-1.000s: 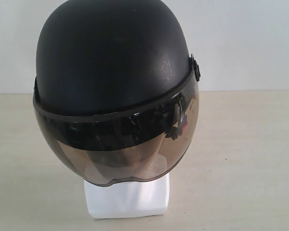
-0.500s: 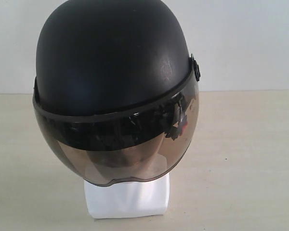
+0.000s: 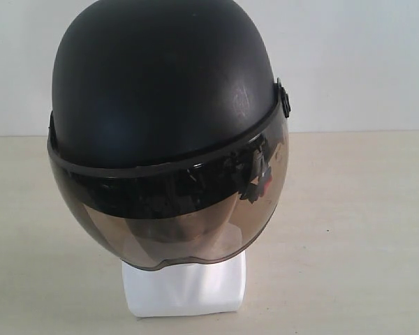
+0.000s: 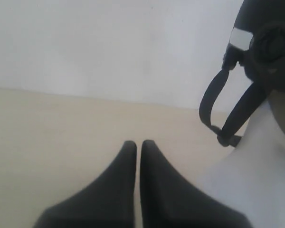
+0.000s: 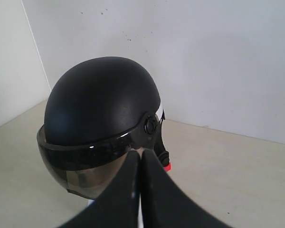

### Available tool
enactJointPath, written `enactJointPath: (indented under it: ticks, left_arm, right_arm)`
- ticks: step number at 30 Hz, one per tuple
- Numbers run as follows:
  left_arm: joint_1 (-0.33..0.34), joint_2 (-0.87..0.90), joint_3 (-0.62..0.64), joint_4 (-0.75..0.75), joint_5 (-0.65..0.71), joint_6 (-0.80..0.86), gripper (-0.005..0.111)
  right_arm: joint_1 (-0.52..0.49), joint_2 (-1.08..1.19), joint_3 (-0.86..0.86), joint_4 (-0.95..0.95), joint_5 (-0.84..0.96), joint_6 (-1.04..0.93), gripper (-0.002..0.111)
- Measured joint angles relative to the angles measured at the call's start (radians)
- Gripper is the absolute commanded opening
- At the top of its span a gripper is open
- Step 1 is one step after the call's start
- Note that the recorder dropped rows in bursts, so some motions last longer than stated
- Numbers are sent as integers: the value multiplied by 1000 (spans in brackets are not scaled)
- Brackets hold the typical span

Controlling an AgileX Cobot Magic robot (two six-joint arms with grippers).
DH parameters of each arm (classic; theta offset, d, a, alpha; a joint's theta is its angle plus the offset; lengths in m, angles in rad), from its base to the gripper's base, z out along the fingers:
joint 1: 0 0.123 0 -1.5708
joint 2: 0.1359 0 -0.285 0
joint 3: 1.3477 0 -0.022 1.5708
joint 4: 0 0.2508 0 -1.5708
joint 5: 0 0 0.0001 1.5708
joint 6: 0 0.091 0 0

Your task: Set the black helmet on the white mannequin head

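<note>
The left fingers (image 4: pixel 121 183), matte black and tapered, are pressed together with only a thin slit between them, and nothing is caught there. They hang above the pale beige surface (image 4: pixel 47 133), clear of everything. Near them rises the smooth neck of the glossy white mannequin head (image 4: pixel 256 180). A loop of black chin strap (image 4: pixel 213 97) dangles beside that neck from the lower edge of the matte black open-face helmet (image 4: pixel 270 42), which carries a small white patch (image 4: pixel 241 38) next to a round black pivot.

The right fingers (image 5: pixel 123 190) are likewise closed flat against each other and grip nothing. They sit apart from the helmet (image 5: pixel 99 99), on the side where its round pivot and strap are. A red buckle (image 5: pixel 166 166) shows just past their tips.

In the exterior view no arm is visible. The helmet (image 3: pixel 160 91) is seated on the mannequin head, covering the crown and face, so that only the squarish white base (image 3: pixel 185 289) shows below. The curved smoke-tinted visor (image 3: pixel 167 216) is down over the face, its upper band running higher toward the right of that view. The base stands on the surface (image 3: pixel 363 230) before a plain white wall (image 3: pixel 363 63).
</note>
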Motion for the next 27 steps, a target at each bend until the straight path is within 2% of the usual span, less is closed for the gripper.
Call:
enactJointPath:
  ticks: [6, 9, 20, 27]
  left_arm:
    - [0, 0, 1, 8, 133, 12, 4]
    - [0, 0, 1, 14, 156, 42, 4]
    - [72, 0, 1, 14, 164, 64, 4]
    - [77, 0, 1, 14, 164, 66, 4]
  right_arm:
    - [0, 0, 0, 0, 0, 0, 0]
    - [0, 0, 0, 0, 0, 0, 0]
    - [0, 0, 0, 0, 2, 0, 0]
    - [0, 0, 0, 0, 4, 0, 0]
